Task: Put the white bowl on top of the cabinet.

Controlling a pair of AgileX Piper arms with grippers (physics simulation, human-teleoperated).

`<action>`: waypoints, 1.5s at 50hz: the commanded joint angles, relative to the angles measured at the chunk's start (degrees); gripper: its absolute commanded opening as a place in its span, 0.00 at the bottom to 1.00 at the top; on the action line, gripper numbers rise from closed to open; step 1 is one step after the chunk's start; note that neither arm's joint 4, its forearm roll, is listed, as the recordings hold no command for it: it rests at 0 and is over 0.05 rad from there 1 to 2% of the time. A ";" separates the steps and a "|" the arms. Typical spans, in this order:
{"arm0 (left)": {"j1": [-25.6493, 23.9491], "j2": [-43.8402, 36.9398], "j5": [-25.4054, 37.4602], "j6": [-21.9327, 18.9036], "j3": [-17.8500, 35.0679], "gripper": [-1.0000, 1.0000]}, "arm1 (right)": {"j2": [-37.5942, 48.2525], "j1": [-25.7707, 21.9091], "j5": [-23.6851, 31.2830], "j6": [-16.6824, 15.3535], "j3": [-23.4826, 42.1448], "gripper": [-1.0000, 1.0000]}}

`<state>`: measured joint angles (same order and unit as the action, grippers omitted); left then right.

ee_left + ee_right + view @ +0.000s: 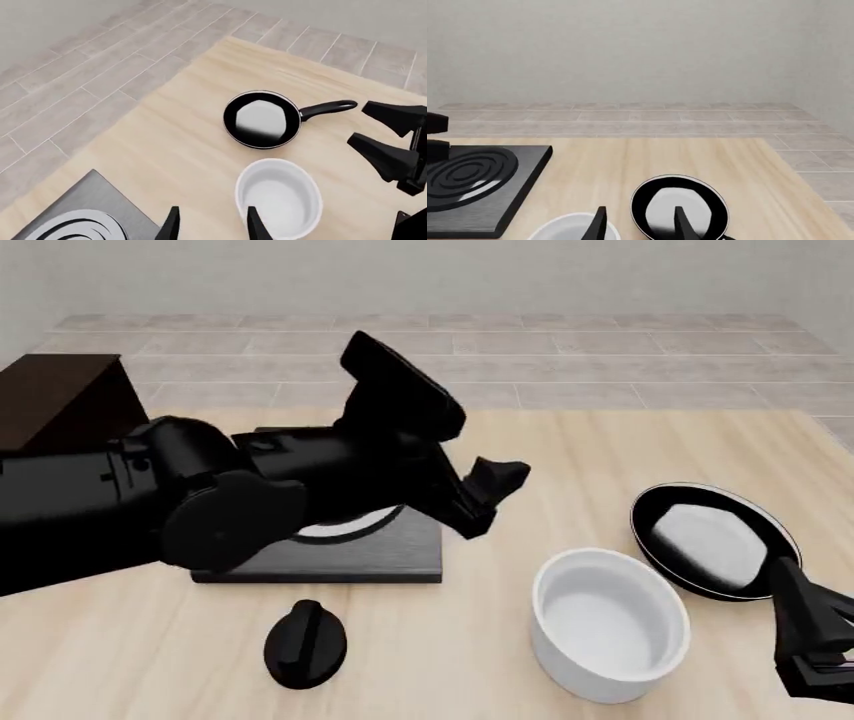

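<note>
1. The left gripper [491, 492] hangs over the light wooden table [561, 455], fingers spread, holding nothing.
2. The right gripper [811, 625] sits at the table's near right edge, fingers apart and empty.
3. The deep glossy white bowl [610, 623] stands on the table, just beside the black frying pan [711, 538].
4. The dark brown wooden cabinet [54, 400] stands far left, behind the flat black stove plate [350, 550].

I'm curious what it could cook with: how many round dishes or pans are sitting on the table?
2: the white bowl near the table's front edge, and a black frying pan just behind it to the right. The left arm may hide others.
</note>
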<state>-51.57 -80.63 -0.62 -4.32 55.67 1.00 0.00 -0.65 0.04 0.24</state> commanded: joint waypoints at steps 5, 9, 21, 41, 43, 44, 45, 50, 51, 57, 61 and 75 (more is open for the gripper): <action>-2.72 -6.21 -0.87 4.07 3.08 1.00 | 0.01 0.00 0.00 0.00 0.00 1.00; -3.68 -8.59 -1.39 6.60 3.26 1.00 | 0.02 0.02 -0.01 0.00 0.00 1.00; -3.88 -14.21 -1.14 9.74 5.84 1.00 | -0.01 -0.01 0.00 0.00 0.00 1.00; -2.73 -22.20 5.22 16.44 14.48 1.00 | 0.01 0.00 0.00 0.00 0.00 1.00; -2.67 -22.48 5.38 17.29 14.72 1.00 | 0.01 0.00 0.00 -0.01 0.00 1.00; -2.54 -22.68 5.47 16.86 14.97 1.00 | 0.01 0.01 0.00 0.00 0.00 1.00; -2.50 -22.96 5.54 17.48 15.12 1.00 | -0.01 -0.01 0.00 0.00 0.00 1.00; -2.80 -24.05 5.06 19.39 14.73 1.00 | 0.00 0.00 0.00 -0.01 0.00 1.00; -2.81 -24.40 5.14 19.75 14.77 1.00 | 0.00 0.00 0.00 -0.01 0.00 1.00; -3.44 -25.12 4.98 20.40 14.81 1.00 | 0.01 0.00 0.00 0.00 0.00 1.00; -4.12 -25.59 4.83 21.36 14.72 1.00 | 0.03 0.00 -0.01 0.00 0.00 1.00; -4.81 -27.81 3.87 21.97 14.61 1.00 | 0.01 0.00 0.00 0.00 0.00 1.00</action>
<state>-55.97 -106.88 3.76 16.94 70.15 1.00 0.00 -0.65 0.04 0.24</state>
